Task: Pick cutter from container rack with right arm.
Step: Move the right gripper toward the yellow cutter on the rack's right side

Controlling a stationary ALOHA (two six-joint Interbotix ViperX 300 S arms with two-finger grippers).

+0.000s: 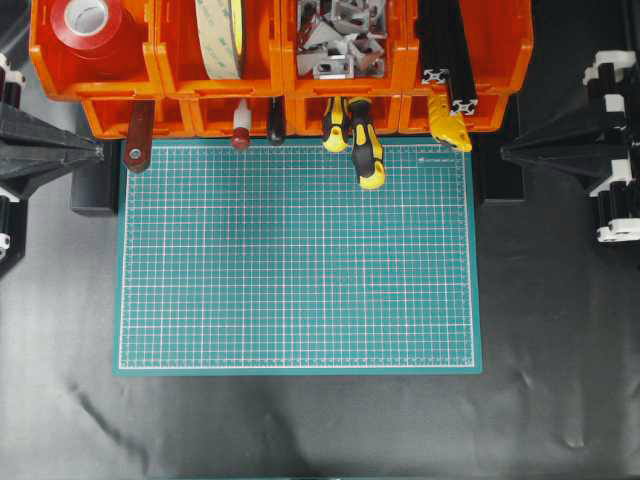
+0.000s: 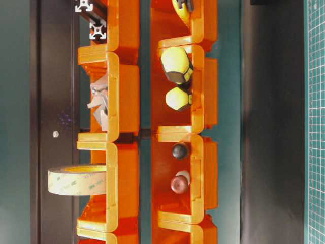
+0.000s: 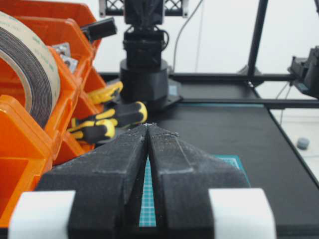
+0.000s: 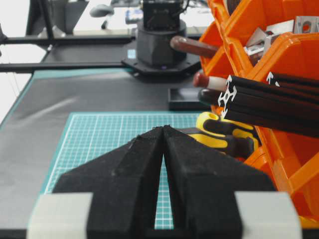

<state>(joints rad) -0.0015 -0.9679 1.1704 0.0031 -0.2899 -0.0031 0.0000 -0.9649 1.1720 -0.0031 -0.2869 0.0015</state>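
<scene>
Overhead: cutter (image 1: 449, 120) sticks out of container rack (image 1: 400, 70); right hand (image 4: 163, 128) closed, empty

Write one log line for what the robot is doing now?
stage: start | cutter: in container rack | right gripper: jaws shut, empty | left gripper: jaws shut, empty

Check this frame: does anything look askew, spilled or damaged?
Nothing spilled or damaged. Tool handles jut from the bright orange plastic container rack over the green cutting mat: yellow-and-black screwdrivers and the slim yellow cutter. Both grippers are shut.
</scene>
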